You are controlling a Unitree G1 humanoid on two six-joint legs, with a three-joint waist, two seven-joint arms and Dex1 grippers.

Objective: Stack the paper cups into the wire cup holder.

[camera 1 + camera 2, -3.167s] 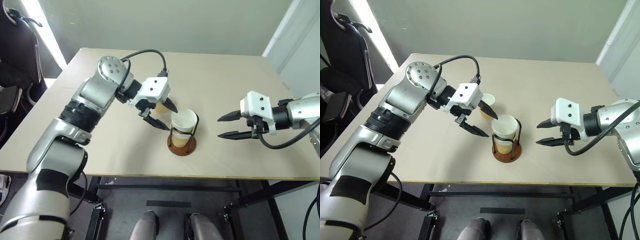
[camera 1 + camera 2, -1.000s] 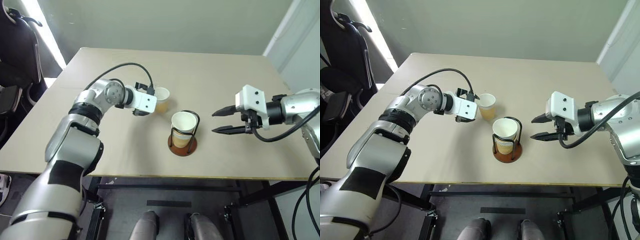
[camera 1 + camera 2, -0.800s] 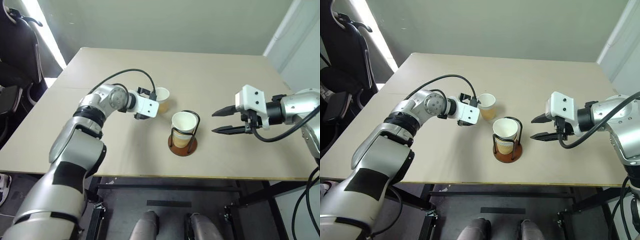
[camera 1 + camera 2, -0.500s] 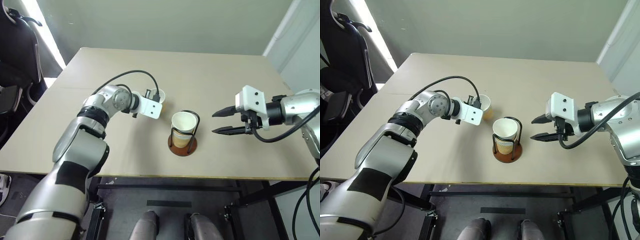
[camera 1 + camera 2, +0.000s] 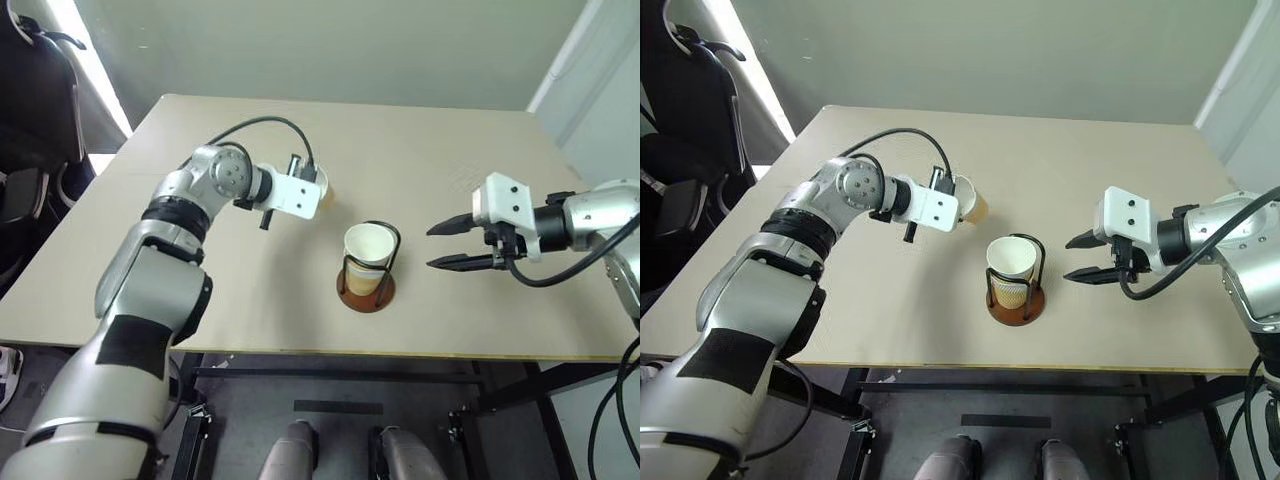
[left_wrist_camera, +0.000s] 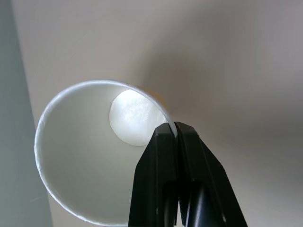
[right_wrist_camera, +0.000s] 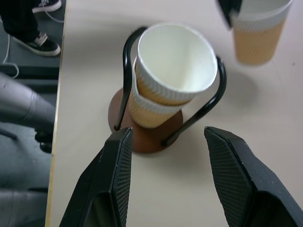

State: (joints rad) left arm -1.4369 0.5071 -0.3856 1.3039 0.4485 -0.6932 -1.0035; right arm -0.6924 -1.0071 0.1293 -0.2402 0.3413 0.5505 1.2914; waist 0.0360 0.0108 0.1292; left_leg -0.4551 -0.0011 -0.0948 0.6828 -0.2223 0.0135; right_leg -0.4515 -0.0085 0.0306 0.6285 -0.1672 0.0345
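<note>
My left gripper (image 6: 171, 128) is shut on the rim of a paper cup (image 6: 85, 156), one finger inside and one outside. The tan cup (image 5: 323, 190) hangs tilted just above the table, behind and to the left of the wire cup holder (image 5: 366, 268). Two more paper cups (image 7: 174, 64) sit nested inside the holder's black hoops on its reddish-brown base (image 7: 142, 137). To the right of the holder my right gripper (image 5: 440, 245) is open and points at it with nothing between its fingers.
The beige table (image 5: 450, 140) has bare surface behind and to the right of the holder. A black chair (image 5: 30, 100) stands off the table's left side. A person's shoes (image 7: 33, 28) are on the floor beyond the table's edge.
The left gripper moved down and sideways, turned, and shut on the loose cup's rim, and the cup is now tilted. The right arm stayed where it was.
</note>
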